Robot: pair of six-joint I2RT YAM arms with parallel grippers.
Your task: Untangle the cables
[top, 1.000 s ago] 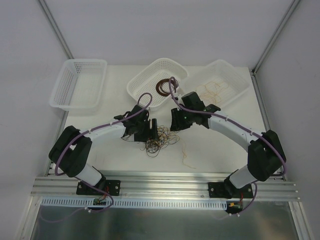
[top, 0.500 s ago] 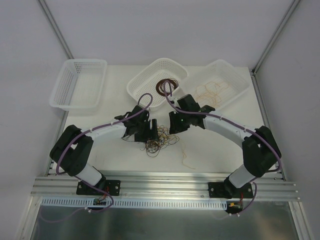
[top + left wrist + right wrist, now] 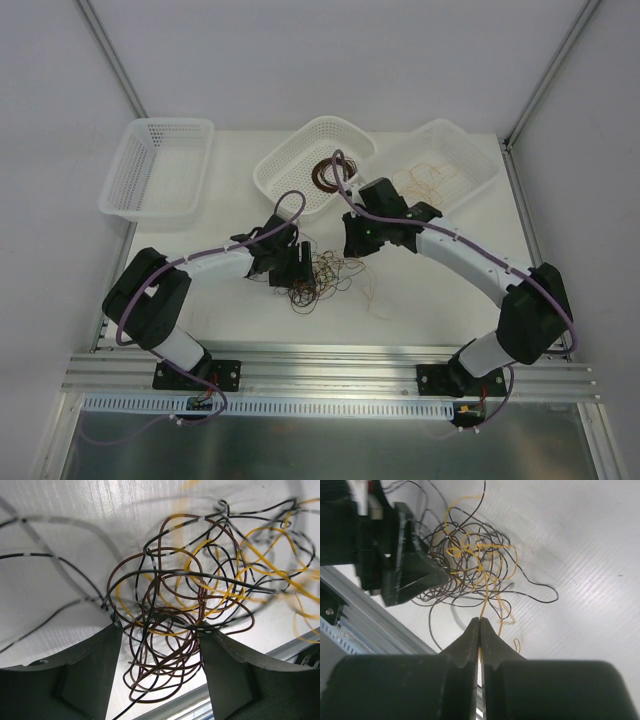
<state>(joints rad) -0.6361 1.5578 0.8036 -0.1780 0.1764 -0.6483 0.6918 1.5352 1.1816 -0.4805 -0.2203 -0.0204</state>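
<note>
Right jaws pinched shut on one tan-orange strand (image 3: pixel 484 596), left jaws open astride the cables (image 3: pixel 170 630), knotted on the bench (image 3: pixel 430 300) between them. If I pull before the left clamps, the whole knot likely drags along or cinches tighter; that thin strand could also slip out.

Thin, glossy wire cables (image 3: pixel 172 625) on a matt white, finely ribbed tabletop (image 3: pixel 60 510); white plastic mesh baskets (image 3: pixel 150 170).
</note>
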